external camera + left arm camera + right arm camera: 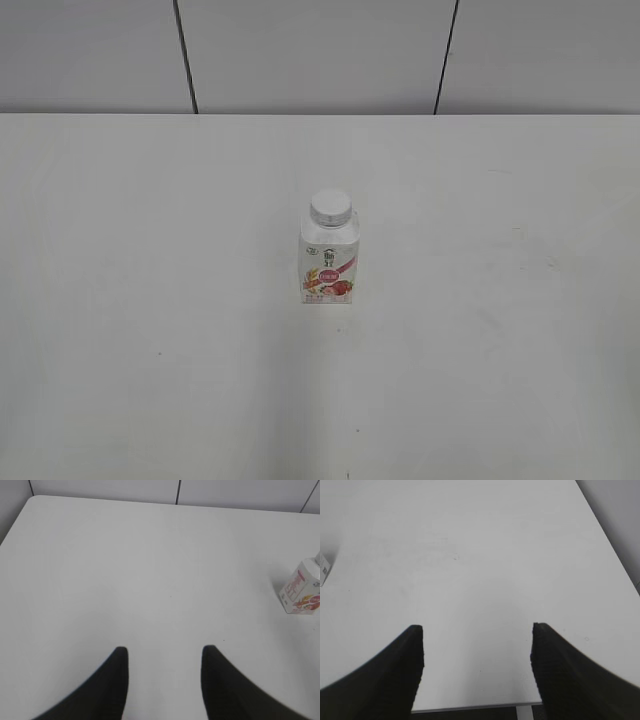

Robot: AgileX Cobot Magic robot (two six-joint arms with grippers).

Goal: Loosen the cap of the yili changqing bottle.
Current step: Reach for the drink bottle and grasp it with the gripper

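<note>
The yili changqing bottle (329,262) stands upright in the middle of the white table, white with a pink and red strawberry label. Its white ribbed cap (331,208) sits on the neck. In the left wrist view the bottle (301,588) shows at the right edge, with its top cut off by the frame. In the right wrist view only a sliver of the bottle (324,569) shows at the left edge. My left gripper (165,652) is open and empty, far from the bottle. My right gripper (477,630) is open and empty above the table's near edge. Neither gripper shows in the exterior view.
The white table (150,330) runs back to a grey panelled wall (320,55). The table's near edge (475,706) and its right edge (612,555) show in the right wrist view.
</note>
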